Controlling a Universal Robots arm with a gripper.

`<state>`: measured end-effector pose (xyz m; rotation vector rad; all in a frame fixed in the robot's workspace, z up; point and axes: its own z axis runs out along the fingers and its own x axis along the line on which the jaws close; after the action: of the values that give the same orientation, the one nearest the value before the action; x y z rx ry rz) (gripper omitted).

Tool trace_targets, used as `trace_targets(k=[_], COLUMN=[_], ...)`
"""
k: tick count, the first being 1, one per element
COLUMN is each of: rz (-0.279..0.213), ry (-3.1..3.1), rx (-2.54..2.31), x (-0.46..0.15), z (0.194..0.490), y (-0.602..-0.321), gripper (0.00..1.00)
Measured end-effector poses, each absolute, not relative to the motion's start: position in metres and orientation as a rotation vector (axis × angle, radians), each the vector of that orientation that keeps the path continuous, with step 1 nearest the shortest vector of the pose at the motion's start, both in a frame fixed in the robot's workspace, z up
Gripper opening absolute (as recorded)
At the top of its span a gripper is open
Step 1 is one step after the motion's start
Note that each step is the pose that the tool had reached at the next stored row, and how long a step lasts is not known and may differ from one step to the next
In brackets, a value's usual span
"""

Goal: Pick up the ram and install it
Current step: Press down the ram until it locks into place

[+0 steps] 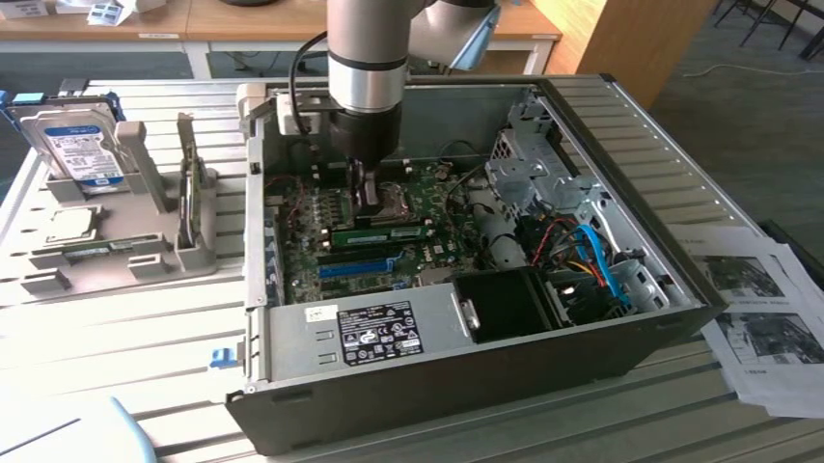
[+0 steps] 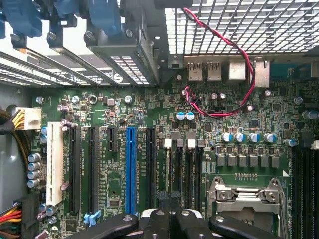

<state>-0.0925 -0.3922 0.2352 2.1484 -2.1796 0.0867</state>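
The ram [image 1: 382,234] | seated upright in its slot | light, stiff, fragile: you'd take its long edges | pincer [image 2: 169,219] closed, empty, above motherboard [image 2: 149,124].

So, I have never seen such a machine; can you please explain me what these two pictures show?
A robot arm reaches down into an open computer case on a slatted table. One picture comes from a camera beside the scene. The other comes from a camera on the arm's wrist, looking down at the green motherboard with its blue slot.

The gripper at the arm's tip is shut. It holds nothing. A green ram sits on the board close by.

At the exterior view's left, a grey holder carries a hard drive and a processor chip.
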Motion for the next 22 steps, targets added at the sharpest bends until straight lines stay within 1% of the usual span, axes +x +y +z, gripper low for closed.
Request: trace_targets(k=[22], rz=[0.087], ry=[-2.18], rx=[2.149], x=[-0.0943], z=[0.2296], y=[-0.3922], gripper=[0.09])
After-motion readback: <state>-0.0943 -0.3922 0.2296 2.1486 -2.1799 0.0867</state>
